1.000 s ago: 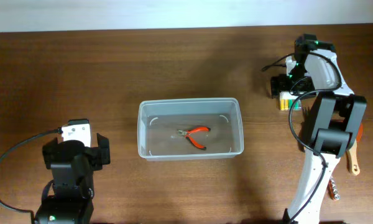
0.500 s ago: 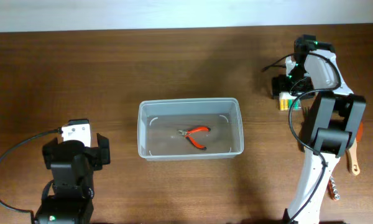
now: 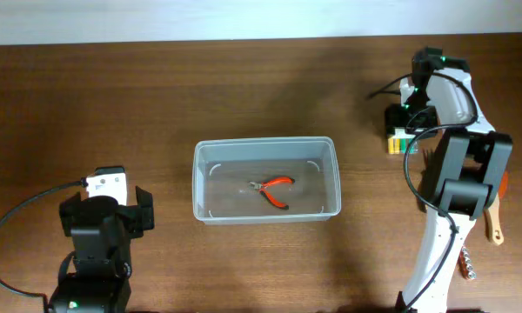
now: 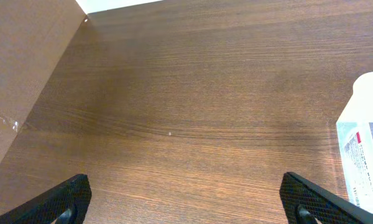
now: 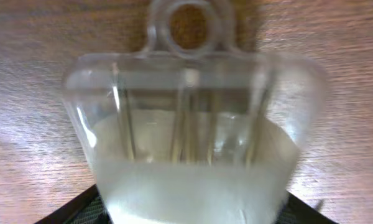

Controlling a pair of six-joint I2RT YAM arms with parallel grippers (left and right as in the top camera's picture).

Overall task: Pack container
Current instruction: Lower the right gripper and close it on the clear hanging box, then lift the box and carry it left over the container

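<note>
The container (image 3: 267,146) is a clear shallow tub at the table's middle, with red-handled pliers (image 3: 275,189) lying inside. Its corner appears to show at the right edge of the left wrist view (image 4: 363,124). My right gripper (image 3: 398,129) is at the far right of the table, its fingers against both sides of a clear blister pack (image 5: 186,155) with a hang hole; the pack shows yellow-green from overhead (image 3: 401,143). My left gripper (image 4: 186,208) is open and empty over bare wood at the front left, apart from the container.
A wooden-handled brush (image 3: 496,217) and a small metal tool (image 3: 466,265) lie at the right, beside the right arm's base. A brown board (image 4: 18,74) stands at the left of the left wrist view.
The right gripper's fingers have drawn in round the blister pack, which has shifted slightly to the left. The left arm has not moved.
</note>
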